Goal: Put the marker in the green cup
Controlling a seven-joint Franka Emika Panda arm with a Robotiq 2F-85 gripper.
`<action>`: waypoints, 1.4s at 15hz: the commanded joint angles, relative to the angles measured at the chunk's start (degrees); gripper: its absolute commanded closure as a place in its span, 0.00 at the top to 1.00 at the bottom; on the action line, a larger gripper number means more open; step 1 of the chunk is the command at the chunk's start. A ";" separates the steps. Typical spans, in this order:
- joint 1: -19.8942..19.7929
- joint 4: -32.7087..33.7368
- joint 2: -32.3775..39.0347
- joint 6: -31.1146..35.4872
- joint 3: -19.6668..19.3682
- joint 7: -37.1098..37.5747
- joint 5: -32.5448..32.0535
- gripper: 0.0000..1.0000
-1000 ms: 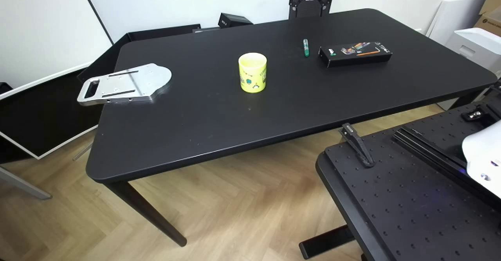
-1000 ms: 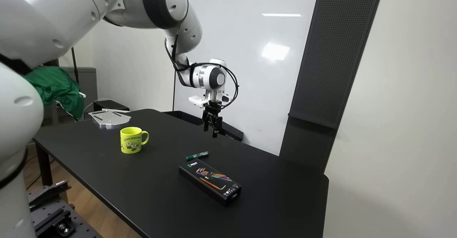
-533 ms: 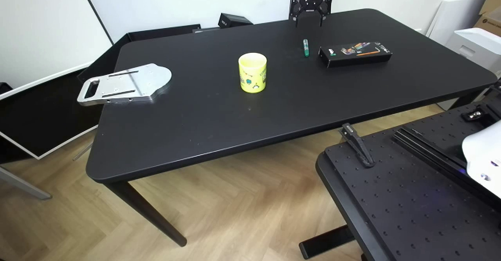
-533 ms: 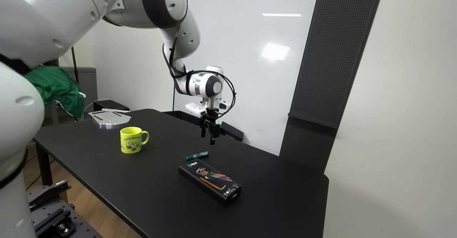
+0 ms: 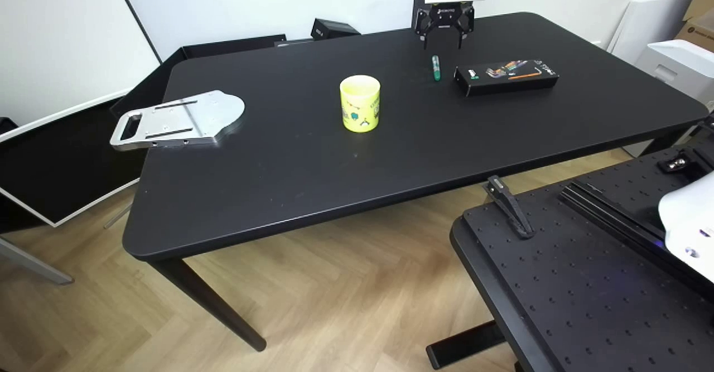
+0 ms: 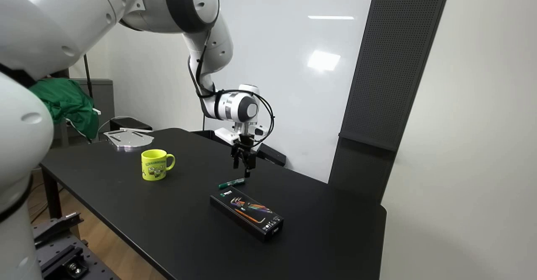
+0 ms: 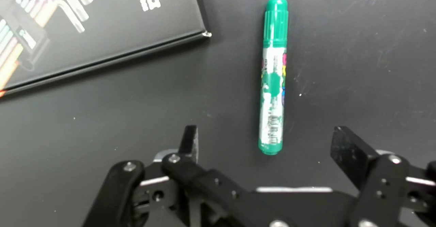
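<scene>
The gripper (image 5: 443,44) hangs near the top of the frame in an exterior view, its 2 fingers (image 7: 352,155) spread wide apart. In the wrist view it sits along the bottom edge, which cuts off much of its linkage; the 2 tips stand to either side of the lower end of the marker (image 7: 273,84), with a strip of table (image 7: 231,111) showing on both sides of the barrel. How high the tips are cannot be told from that view; in an exterior view they appear just above the marker's right end, dark on dark and hard to make out. The marker lies on the table, cap toward the top of the wrist frame, its small print too blurred to read.

Left of it there, near but apart, is the corner of a black box (image 7: 119,33), cut off by the left and top edges. Left of the marker in both exterior views, across a wide stretch of table, the green cup (image 5: 360,104) stands upright, its inner floor hidden. Farther left, the slotted end of a silver plate (image 5: 181,120) reaches past the table's left edge. The far edge crosses behind the gripper. The arm (image 6: 96,15) fills the upper left of an exterior view, partly cut off.
</scene>
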 commanded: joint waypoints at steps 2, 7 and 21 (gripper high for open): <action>0.90 0.13 0.12 -0.07 -0.97 -0.61 0.97 1.00; 1.40 0.41 0.79 -0.06 -1.24 0.04 0.80 1.00; 6.59 1.88 5.30 4.34 -4.78 3.70 -0.15 0.26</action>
